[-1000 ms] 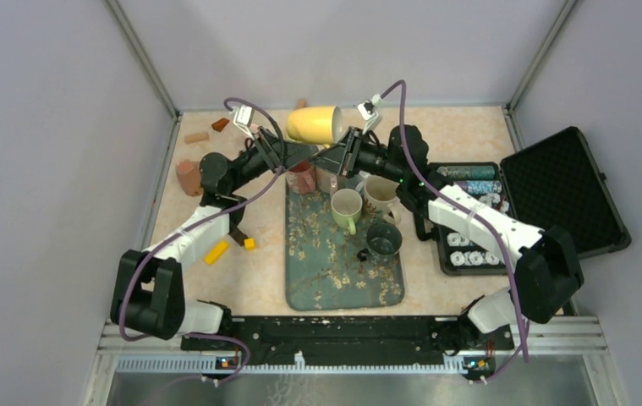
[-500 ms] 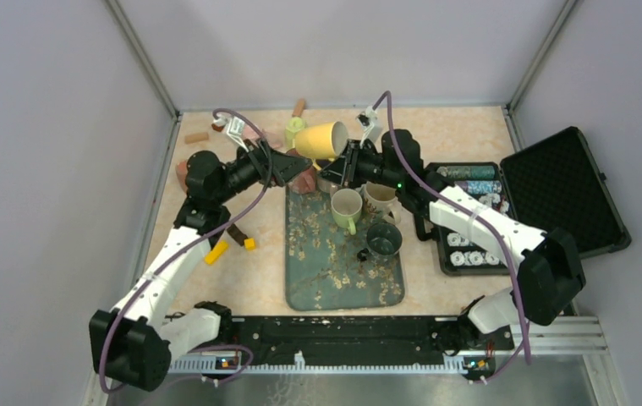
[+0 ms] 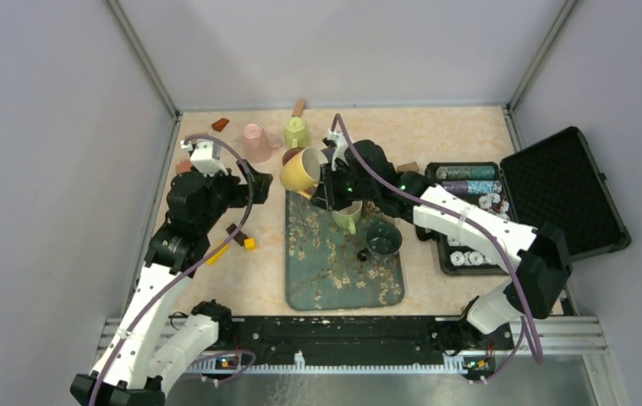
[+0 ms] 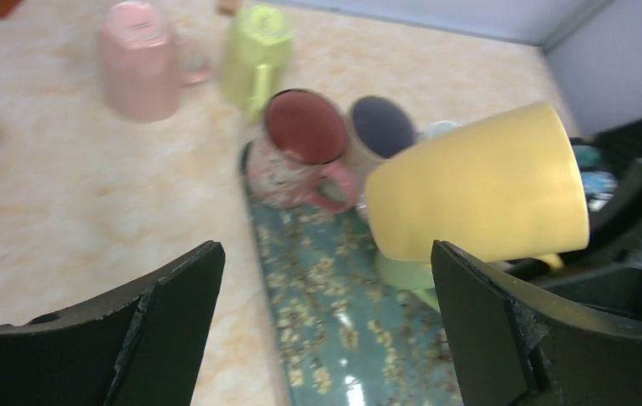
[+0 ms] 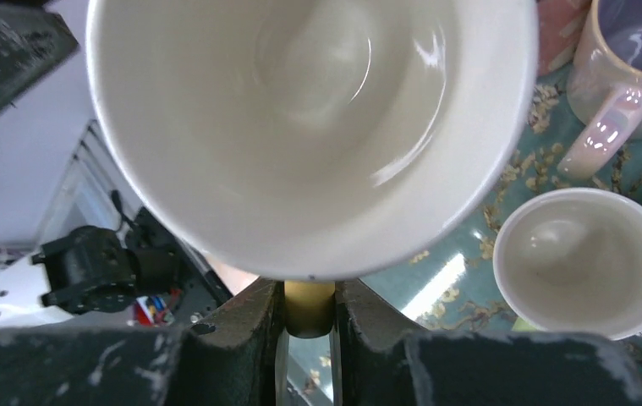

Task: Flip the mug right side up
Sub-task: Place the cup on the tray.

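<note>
The glossy yellow ceramic mug (image 3: 303,169) is hanging in the air over the far left corner of the blue-green floral tray (image 3: 334,271), touching nothing but the right end effector (image 5: 309,309). It is lying tipped on its side rather than standing, with its flat base pointing toward the left arm and its mouth facing back toward the right wrist. The right wrist view is looking straight into that mouth, showing a smooth cream inside with bright glints. The right end effector is pinching the mug's yellow handle between its two dark fingers (image 5: 249,326), just beneath the rim. The left end effector (image 4: 326,271) is standing spread wide, gripping nothing, well apart from the mug on the bare desk (image 3: 461,135) side of the tray. A floral mug with a red inside (image 4: 300,144) is sitting upright on the tray just beside the yellow one in the left wrist view, and a pale green mug (image 3: 347,211) is standing nearby.
</note>
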`<action>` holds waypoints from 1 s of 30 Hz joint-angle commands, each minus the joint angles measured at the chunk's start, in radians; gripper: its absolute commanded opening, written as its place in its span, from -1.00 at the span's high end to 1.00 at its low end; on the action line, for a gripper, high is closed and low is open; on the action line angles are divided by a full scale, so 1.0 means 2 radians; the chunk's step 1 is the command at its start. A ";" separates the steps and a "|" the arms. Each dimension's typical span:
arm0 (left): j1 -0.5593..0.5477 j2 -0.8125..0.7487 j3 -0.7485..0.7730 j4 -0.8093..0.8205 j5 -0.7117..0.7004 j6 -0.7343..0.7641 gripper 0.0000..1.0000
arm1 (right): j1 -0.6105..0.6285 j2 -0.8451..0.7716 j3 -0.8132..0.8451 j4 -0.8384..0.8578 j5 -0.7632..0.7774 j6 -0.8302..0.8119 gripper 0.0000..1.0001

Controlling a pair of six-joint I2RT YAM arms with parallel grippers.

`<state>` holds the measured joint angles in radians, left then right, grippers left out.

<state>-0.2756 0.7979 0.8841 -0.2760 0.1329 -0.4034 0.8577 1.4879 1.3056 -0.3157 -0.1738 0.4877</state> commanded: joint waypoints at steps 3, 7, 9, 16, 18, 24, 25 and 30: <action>-0.001 -0.016 0.000 -0.098 -0.153 0.045 -0.97 | 0.031 0.049 0.065 -0.050 0.067 -0.035 1.00; -0.001 -0.022 -0.010 -0.118 -0.189 0.042 -0.97 | 0.047 0.091 0.089 -0.078 0.094 -0.036 1.00; -0.001 -0.029 -0.017 -0.120 -0.192 0.043 -0.97 | 0.052 0.107 0.095 -0.084 0.105 -0.035 1.00; -0.001 -0.049 -0.042 -0.112 -0.181 0.041 -0.97 | 0.072 0.139 0.090 -0.072 0.174 -0.036 1.00; -0.001 -0.049 -0.046 -0.111 -0.179 0.038 -0.97 | 0.076 0.132 0.072 -0.049 0.190 -0.034 1.00; 0.000 -0.041 -0.053 -0.106 -0.152 0.019 -0.97 | 0.088 0.092 0.002 0.067 0.223 -0.041 1.00; 0.000 -0.039 -0.054 -0.102 -0.138 0.013 -0.97 | 0.090 0.081 -0.012 0.092 0.226 -0.045 1.00; 0.002 -0.007 -0.054 -0.089 -0.052 -0.025 -0.96 | 0.098 0.034 -0.114 0.283 0.236 -0.079 1.00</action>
<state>-0.2756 0.7391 0.7795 -0.5152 -0.1246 -0.3851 1.0344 1.6733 1.1702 -0.1509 0.2420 0.3969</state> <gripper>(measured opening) 0.985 0.171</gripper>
